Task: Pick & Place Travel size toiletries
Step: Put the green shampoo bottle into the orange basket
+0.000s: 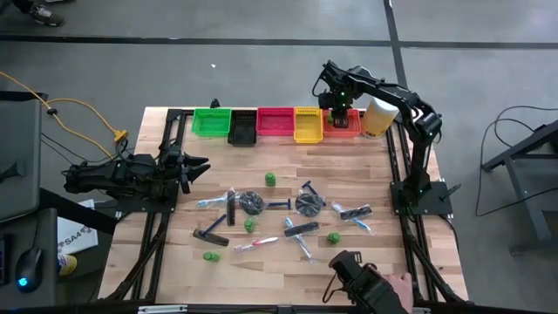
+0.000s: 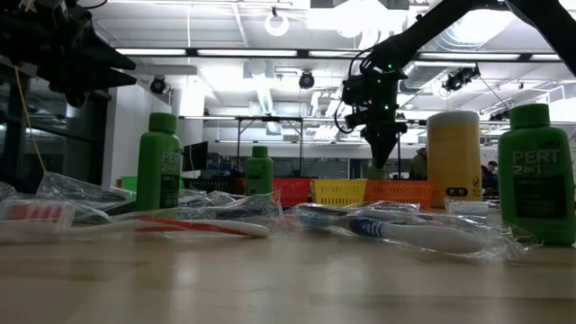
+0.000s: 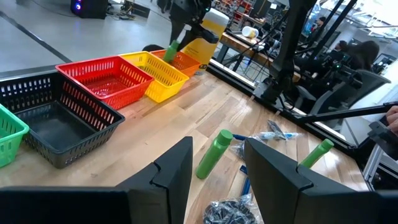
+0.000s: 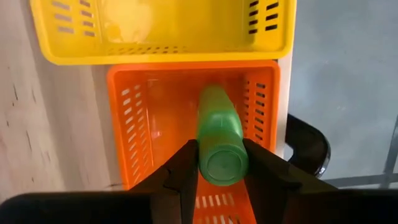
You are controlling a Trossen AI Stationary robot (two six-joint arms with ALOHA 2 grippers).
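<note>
Hanging over the orange bin (image 4: 186, 112), the right claw (image 4: 221, 163) is closed on a green bottle (image 4: 219, 134) pinched between its fingers, the bottle's long axis running straight ahead from the claw and down into the bin directly beneath (the yellow bin (image 4: 161, 31) lies just beyond). The left claw (image 1: 193, 166) waits half open, well away at the bench's (image 1: 288, 183) left edge.

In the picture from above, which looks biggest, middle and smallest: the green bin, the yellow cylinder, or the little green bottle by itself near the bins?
1. green bin
2. pale-yellow cylinder
3. little green bottle
</note>
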